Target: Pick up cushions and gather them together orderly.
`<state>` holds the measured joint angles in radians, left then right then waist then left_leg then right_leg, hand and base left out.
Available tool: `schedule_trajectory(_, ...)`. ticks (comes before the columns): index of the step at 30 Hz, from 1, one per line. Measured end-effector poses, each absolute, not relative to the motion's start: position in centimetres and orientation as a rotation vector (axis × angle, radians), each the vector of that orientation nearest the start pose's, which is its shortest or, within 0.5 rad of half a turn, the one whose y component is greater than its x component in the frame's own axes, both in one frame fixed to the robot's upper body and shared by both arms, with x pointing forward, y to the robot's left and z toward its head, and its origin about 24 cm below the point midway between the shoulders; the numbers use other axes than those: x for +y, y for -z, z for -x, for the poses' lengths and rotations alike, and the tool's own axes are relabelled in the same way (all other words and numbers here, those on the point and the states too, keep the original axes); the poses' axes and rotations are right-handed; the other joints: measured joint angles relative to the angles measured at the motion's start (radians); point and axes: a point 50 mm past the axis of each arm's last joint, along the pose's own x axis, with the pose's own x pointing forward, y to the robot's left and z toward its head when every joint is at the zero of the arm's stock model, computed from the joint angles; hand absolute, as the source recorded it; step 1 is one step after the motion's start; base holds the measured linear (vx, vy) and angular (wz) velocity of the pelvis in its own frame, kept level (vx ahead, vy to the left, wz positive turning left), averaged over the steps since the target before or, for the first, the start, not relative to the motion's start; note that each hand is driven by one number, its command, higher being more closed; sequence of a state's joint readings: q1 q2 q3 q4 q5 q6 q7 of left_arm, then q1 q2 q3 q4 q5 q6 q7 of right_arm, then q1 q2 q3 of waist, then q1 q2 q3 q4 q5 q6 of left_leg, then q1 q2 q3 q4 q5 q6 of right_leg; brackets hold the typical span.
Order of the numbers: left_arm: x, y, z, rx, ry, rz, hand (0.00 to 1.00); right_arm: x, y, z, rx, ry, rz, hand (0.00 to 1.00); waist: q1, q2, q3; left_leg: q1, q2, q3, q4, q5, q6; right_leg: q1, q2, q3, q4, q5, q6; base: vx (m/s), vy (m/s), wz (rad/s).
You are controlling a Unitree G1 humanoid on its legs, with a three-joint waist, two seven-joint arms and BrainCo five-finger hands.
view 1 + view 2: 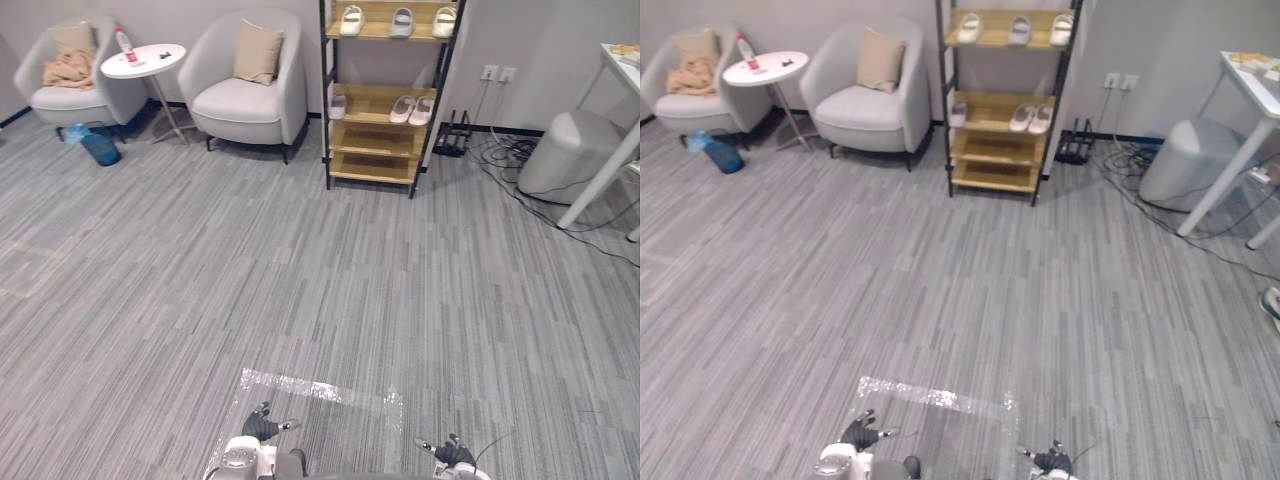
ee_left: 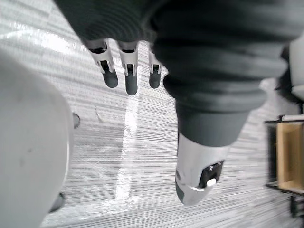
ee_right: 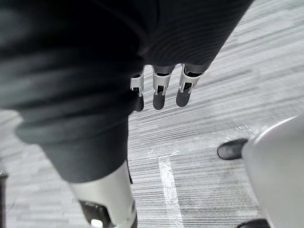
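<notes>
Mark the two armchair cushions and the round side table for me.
left cushion [image 1: 72, 38]: left eye view, middle of its front face.
right cushion [image 1: 258, 52]: left eye view, middle of its front face.
round side table [image 1: 138, 67]: left eye view, bare tabletop.

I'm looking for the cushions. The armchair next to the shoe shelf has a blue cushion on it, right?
Not blue. The cushion on the armchair next to the shoe shelf is beige, as the left eye view shows.
</notes>
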<state>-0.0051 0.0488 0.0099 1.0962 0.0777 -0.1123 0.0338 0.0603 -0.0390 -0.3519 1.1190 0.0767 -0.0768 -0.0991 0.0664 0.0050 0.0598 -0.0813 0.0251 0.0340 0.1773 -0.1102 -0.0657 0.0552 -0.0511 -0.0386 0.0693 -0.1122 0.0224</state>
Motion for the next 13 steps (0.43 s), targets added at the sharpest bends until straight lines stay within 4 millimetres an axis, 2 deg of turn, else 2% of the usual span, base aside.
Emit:
schedule_trajectory(4,17.6,15.7,-12.0,1.008,-0.003,-0.158,0.0,-21.1,16.5,-7.4,1.106,0.505,-0.158,0.0,-0.004,0.0,-0.019,0.068,-0.03,-0.009,-0.072,0.008,0.013,0.035,-0.023,-0.003,-0.01,-0.003,0.011,0.12,0.074,0.05)
schedule_trajectory(13,18.1,15.9,-11.2,1.032,-0.027,-0.146,0.0,-21.2,16.6,-7.0,1.118,0.509,-0.153,0.0,-0.003,0.001,-0.031,0.083,-0.034,-0.022,-0.117,0.027,0.03,0.035,-0.023,-0.005,-0.025,-0.003,0.012,0.0,-0.007,0.02)
